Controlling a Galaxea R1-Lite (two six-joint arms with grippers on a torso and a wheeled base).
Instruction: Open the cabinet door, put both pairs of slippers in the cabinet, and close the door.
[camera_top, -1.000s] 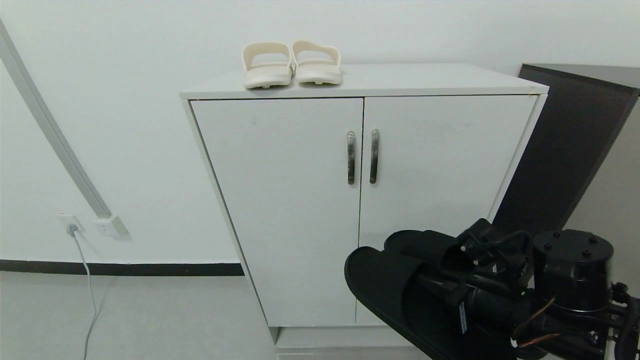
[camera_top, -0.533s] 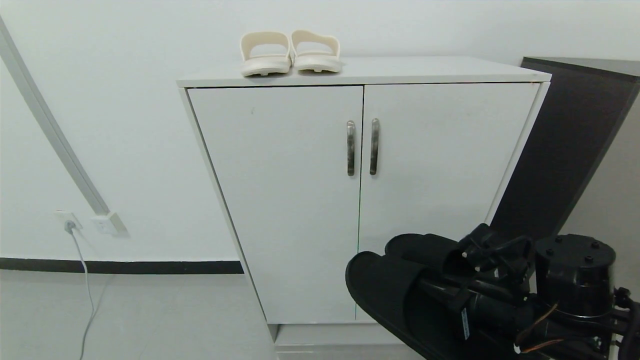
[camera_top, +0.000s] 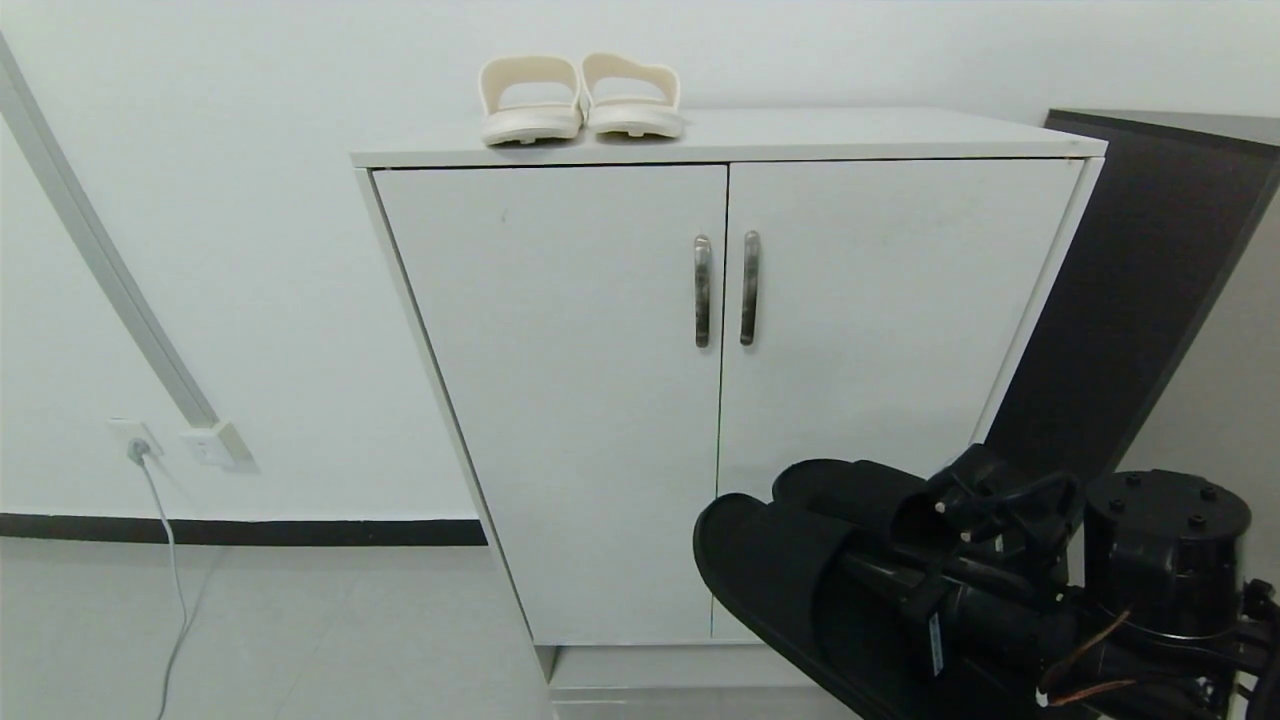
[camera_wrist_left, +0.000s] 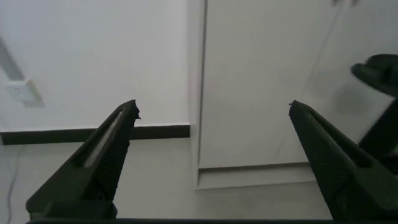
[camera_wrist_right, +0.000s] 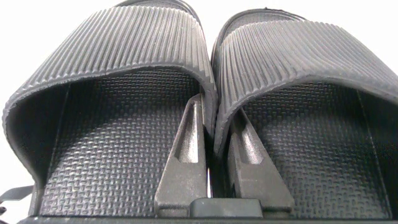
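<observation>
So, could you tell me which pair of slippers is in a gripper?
The black pair, clamped by the right gripper; the cream pair sits atop the cabinet.

The cabinet (camera_top: 560, 400) is plain white, and its two handles (camera_top: 702, 290) are a dark, mottled grey. The cream slippers (camera_top: 580, 95) carry no pattern. The black slippers (camera_wrist_right: 124, 68) have finely ribbed straps and a diamond-grid footbed. The right pincer (camera_wrist_right: 214, 118) and left pincer (camera_wrist_left: 211, 109) are black too. The wall (camera_top: 250, 250) is white with a black skirting stripe (camera_top: 240, 537), and the floor (camera_top: 330, 640) is pale grey
</observation>
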